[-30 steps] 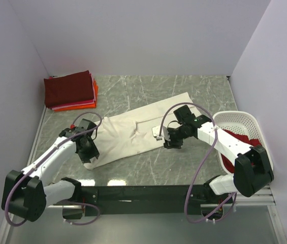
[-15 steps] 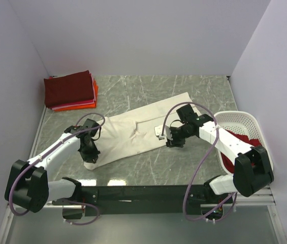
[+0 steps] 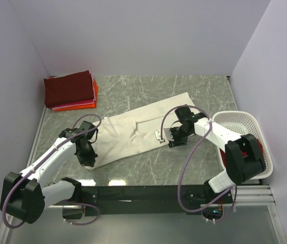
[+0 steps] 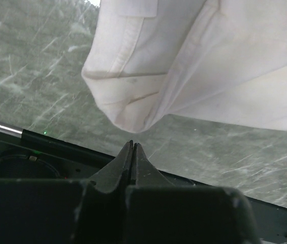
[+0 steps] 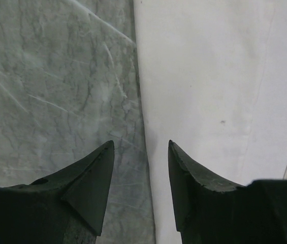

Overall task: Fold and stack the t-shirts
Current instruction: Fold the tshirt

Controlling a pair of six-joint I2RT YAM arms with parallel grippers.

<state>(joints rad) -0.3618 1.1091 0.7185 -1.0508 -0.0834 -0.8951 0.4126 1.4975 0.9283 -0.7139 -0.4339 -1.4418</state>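
Note:
A large cream-white t-shirt (image 3: 135, 131) lies spread slantwise on the marble table (image 3: 194, 162). My left gripper (image 3: 88, 158) is at its near-left corner, jaws pressed together with nothing between them. In the left wrist view the shut gripper (image 4: 132, 145) points at the shirt's rounded, folded corner (image 4: 128, 114), which lies just beyond the tips. My right gripper (image 3: 171, 140) hovers open over the shirt's near edge. In the right wrist view the gripper (image 5: 140, 147) straddles that edge, with cloth (image 5: 214, 76) on the right and marble on the left. Folded t-shirts are stacked at the back left, dark maroon (image 3: 68, 88) on top of red and orange-pink (image 3: 77, 105).
A white lattice basket (image 3: 245, 118) stands at the right edge, partly covered by the right arm's elbow (image 3: 245, 158). Grey walls close in the table on the left, back and right. The black base rail (image 3: 138, 192) runs along the near edge.
My left gripper has closed from partly open to shut at the shirt's corner. The right arm's elbow has swung in toward the table, while its gripper stays open over the edge.

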